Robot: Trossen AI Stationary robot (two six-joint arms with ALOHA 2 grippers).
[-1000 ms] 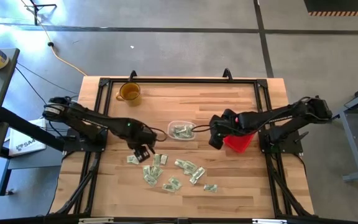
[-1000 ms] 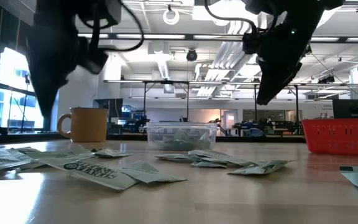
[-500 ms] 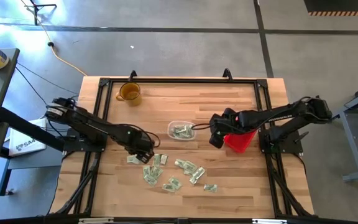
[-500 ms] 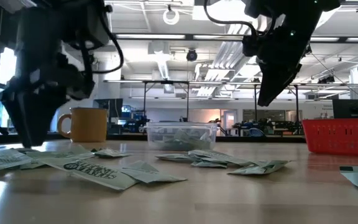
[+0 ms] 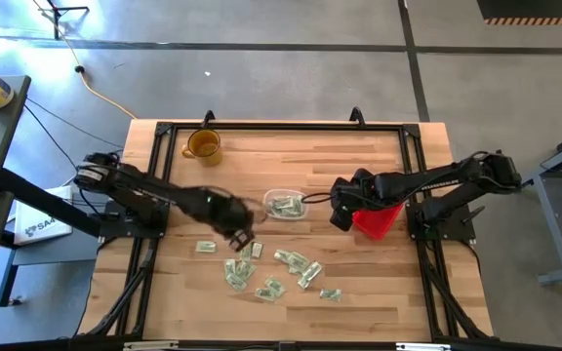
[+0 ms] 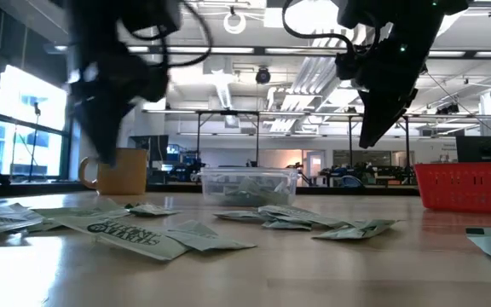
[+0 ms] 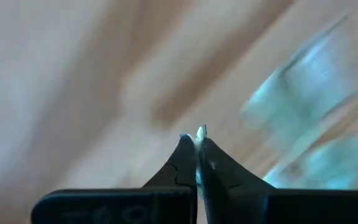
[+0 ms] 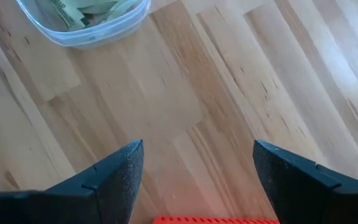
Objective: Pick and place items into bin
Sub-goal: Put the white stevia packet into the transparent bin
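Overhead: clear bin [image 5: 286, 205] near the desk [image 5: 379, 283] centre, already holding some packets; loose packets [image 5: 261, 268] lie scattered on its near side. Amber mug [image 5: 203, 145] stands at the far left; red basket [image 5: 377, 219] to the right. Left pincer [image 5: 240, 234], pinched closed on a thin white sliver, hangs between bin and packets. Right pincer [image 5: 338, 216] waits open beside the basket.

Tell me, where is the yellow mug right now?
In the high view the amber mug stands at the table's far left corner, behind the left arm and away from the clear bin in the middle.
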